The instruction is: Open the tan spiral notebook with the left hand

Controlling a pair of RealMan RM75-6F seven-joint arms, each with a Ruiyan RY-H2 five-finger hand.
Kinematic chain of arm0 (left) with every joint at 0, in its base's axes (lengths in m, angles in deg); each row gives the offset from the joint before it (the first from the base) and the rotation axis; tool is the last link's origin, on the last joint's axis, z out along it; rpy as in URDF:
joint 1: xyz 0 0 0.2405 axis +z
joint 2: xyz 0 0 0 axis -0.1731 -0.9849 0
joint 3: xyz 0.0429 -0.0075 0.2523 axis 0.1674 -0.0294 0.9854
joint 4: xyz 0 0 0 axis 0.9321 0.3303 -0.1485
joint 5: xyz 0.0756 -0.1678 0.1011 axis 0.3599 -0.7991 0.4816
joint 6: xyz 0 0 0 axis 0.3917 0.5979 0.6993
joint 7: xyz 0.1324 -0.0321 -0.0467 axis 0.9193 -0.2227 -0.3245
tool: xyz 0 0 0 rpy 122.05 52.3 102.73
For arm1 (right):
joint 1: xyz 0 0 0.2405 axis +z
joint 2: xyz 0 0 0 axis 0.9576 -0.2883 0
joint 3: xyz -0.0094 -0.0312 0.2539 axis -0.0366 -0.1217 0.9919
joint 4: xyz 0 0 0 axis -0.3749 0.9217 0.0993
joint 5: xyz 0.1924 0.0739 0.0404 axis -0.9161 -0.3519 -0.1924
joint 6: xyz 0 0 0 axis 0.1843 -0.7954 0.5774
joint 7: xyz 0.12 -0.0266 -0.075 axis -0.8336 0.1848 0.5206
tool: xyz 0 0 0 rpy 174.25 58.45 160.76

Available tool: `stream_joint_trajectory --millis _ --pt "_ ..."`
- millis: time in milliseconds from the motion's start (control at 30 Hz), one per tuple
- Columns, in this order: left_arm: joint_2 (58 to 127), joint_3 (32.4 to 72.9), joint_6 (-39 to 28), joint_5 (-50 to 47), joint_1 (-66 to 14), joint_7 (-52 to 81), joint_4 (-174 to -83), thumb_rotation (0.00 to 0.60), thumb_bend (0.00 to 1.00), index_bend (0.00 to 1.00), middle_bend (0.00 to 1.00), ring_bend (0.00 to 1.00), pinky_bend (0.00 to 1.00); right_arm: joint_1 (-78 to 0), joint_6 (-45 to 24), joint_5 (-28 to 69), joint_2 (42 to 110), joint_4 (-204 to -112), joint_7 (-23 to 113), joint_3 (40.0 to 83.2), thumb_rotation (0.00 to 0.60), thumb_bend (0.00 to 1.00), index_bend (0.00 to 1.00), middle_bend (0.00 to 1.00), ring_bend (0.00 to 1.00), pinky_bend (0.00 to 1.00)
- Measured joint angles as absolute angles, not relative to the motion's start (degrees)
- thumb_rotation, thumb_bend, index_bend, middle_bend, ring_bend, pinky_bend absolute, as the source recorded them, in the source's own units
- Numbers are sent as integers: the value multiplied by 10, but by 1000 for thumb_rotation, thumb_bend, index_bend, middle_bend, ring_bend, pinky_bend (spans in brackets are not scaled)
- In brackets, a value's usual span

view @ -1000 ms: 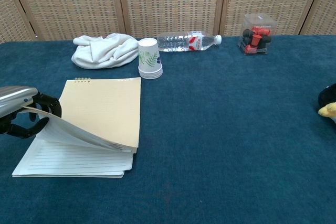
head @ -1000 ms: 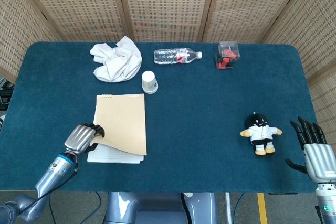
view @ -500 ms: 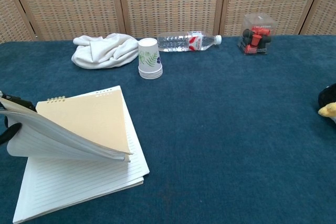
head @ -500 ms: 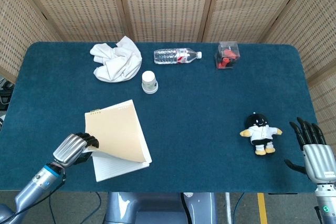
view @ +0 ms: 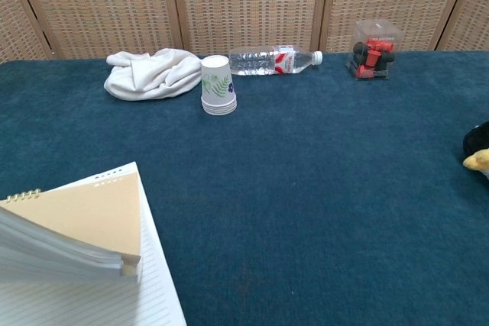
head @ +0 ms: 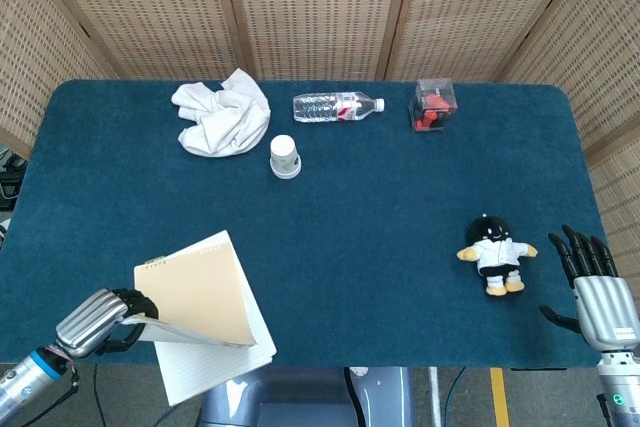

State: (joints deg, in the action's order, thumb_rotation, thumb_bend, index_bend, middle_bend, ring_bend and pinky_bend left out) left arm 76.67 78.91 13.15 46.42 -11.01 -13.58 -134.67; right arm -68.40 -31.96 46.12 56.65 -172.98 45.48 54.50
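Note:
The tan spiral notebook (head: 198, 292) lies at the table's front left corner, partly hanging over the front edge. Its tan cover and a stack of pages are lifted, and lined white pages (head: 215, 367) show underneath. My left hand (head: 98, 320) grips the lifted cover and pages at their left edge. In the chest view the raised tan cover (view: 80, 215) fills the bottom left over lined paper (view: 114, 303), and the left hand is out of frame there. My right hand (head: 598, 287) hovers at the front right with its fingers spread, holding nothing.
A crumpled white cloth (head: 222, 113), a stack of paper cups (head: 284, 156), a lying water bottle (head: 336, 106) and a clear box with red parts (head: 433, 105) sit along the back. A small plush doll (head: 494, 255) lies near my right hand.
My left hand has pulled back toward the front left, dragging the notebook with it toward the table's front edge and lifting the cover higher. The right hand has stayed put.

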Motion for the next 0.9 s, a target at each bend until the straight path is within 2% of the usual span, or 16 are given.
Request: stream_joint_trajectory --millis 333,500,733,900 --pt "725 833 165 518 -118 -274 -1364 600 686 840 604 434 501 -683 -318 460 569 -1728 460 545 600 0 0 0 0 0" --pt "712 842 179 518 -123 -353 -1376 600 678 847 609 439 506 -683 -316 460 570 -1728 460 544 600 0 0 0 0 0" --pt "706 810 158 408 -125 -441 -1423 600 678 850 610 439 506 -683 -317 459 569 -1729 459 544 600 0 0 0 0 0" --pt "694 770 98 310 -137 -496 -1466 600 677 852 612 439 506 -682 -314 459 570 -1728 461 544 600 0 0 0 0 0"
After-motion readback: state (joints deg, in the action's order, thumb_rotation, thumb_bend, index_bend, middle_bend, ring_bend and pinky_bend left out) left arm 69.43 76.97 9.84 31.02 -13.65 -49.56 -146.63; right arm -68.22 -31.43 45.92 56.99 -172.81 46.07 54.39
